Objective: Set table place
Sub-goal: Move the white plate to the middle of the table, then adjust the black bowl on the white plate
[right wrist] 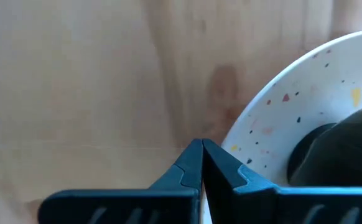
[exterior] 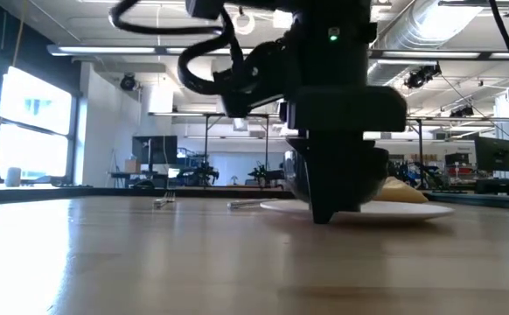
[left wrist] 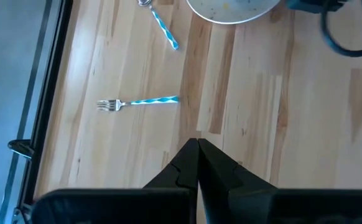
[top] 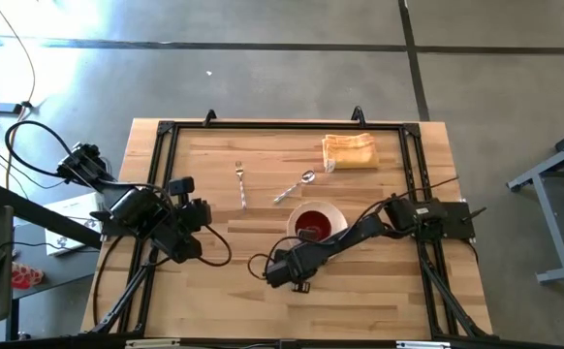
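Note:
The cream speckled plate (top: 332, 210) lies at mid table with the red bowl (top: 312, 226) standing in it. The fork (top: 240, 183) and the spoon (top: 295, 187) lie flat on the wood on the plate's far-left side. My right gripper (right wrist: 201, 148) is shut and points down at the plate's near rim (right wrist: 255, 118). In the low view it (exterior: 322, 217) stands in front of the plate (exterior: 412, 210) and hides most of the bowl. My left gripper (left wrist: 198, 146) is shut and hovers left of the plate, with the fork (left wrist: 137, 102) ahead of it. My right gripper's shut fingertips (right wrist: 190, 155) come from above, right beside the plate's near rim. A narrow strip of wood shows between them and the rim. Whether the tips rest on the table, I cannot tell.
A folded yellow cloth (top: 350, 151) lies near the far edge, behind the plate. The black rail frame (top: 282, 126) runs round the tabletop. Bare wood lies along the near edge and to the right of the plate.

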You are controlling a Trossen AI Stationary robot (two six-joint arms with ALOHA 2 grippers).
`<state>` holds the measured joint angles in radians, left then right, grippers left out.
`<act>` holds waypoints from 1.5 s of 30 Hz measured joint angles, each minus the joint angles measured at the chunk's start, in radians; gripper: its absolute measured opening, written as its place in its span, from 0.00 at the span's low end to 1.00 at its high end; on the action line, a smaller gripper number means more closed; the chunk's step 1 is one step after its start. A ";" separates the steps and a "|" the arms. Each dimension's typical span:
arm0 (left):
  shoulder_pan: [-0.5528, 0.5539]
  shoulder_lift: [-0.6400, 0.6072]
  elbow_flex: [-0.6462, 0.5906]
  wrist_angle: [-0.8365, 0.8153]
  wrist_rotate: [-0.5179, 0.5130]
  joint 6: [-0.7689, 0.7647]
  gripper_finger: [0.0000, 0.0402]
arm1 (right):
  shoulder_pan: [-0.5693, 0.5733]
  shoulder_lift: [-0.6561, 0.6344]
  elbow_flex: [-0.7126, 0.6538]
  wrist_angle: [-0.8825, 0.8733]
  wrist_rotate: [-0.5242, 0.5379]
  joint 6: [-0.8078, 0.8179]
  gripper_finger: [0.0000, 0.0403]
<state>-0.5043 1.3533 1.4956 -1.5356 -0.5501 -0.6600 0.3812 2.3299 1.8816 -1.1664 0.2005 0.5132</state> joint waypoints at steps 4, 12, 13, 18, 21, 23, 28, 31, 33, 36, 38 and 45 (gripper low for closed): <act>0.000 0.000 0.000 0.000 0.000 0.000 0.00 | -0.024 0.000 0.000 -0.015 0.001 -0.032 0.00; 0.000 0.000 0.000 0.001 0.000 0.000 0.00 | -0.064 -0.004 0.000 -0.053 0.001 -0.093 0.00; 0.000 0.000 0.000 0.000 0.000 0.000 0.00 | -0.068 -0.006 0.000 -0.054 0.003 -0.101 0.00; 0.000 0.000 0.000 0.000 0.000 0.000 0.00 | -0.094 -0.034 0.001 -0.061 0.016 -0.122 0.00; 0.000 0.000 0.000 0.000 0.000 0.000 0.00 | -0.107 -0.061 0.001 -0.057 0.027 -0.117 0.00; 0.000 0.000 0.000 0.000 0.000 0.000 0.00 | -0.111 -0.087 0.001 -0.042 0.022 -0.100 0.00; 0.000 0.000 0.000 -0.002 0.000 0.000 0.00 | -0.075 -0.194 0.001 -0.012 -0.019 -0.058 0.00; 0.000 0.000 0.000 -0.002 0.000 0.000 0.00 | -0.052 -0.300 0.001 -0.091 0.051 -0.015 0.00; 0.000 0.000 0.000 -0.002 0.000 0.000 0.00 | -0.057 -0.375 0.002 -0.153 0.095 0.021 0.00; 0.000 0.000 0.000 -0.001 -0.005 -0.002 0.00 | -0.082 -0.460 0.002 -0.197 0.119 0.054 0.00; 0.000 0.000 0.000 0.000 -0.014 -0.007 0.00 | -0.100 -0.488 0.003 -0.196 0.120 0.054 0.00; 0.000 0.001 0.001 0.000 -0.019 -0.026 0.00 | -0.187 -0.472 -0.077 -0.079 0.026 -0.090 0.00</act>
<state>-0.5041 1.3540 1.4963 -1.5354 -0.5694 -0.6862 0.1944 1.8583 1.8043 -1.2458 0.2264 0.4230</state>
